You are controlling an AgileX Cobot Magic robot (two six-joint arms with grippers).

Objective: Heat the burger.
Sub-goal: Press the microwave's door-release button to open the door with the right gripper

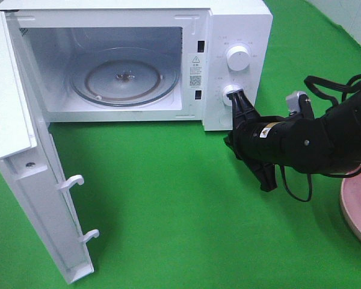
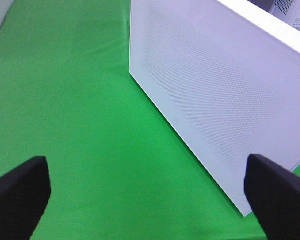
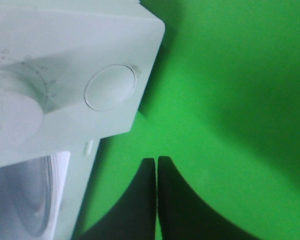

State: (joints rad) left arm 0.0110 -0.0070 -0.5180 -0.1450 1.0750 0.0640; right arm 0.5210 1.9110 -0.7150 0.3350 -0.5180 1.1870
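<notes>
STAGE early | microwave door (image 1: pixel 24 150) open, glass turntable (image 1: pixel 125 78) bare | burger not in view; pink plate (image 1: pixel 356 208) rim at right edge | left jaws apart, right jaws together at lower knob (image 1: pixel 230 91) | you must yet load, shut, start.

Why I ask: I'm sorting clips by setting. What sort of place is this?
Probably a staged robot test bench, not a kitchen: a white microwave, door open, on a green cloth, the right gripper at its lower dial.

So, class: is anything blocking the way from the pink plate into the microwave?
The door is open and the turntable bare; the right arm lies between plate and microwave, its gripper by the lower knob.
</notes>
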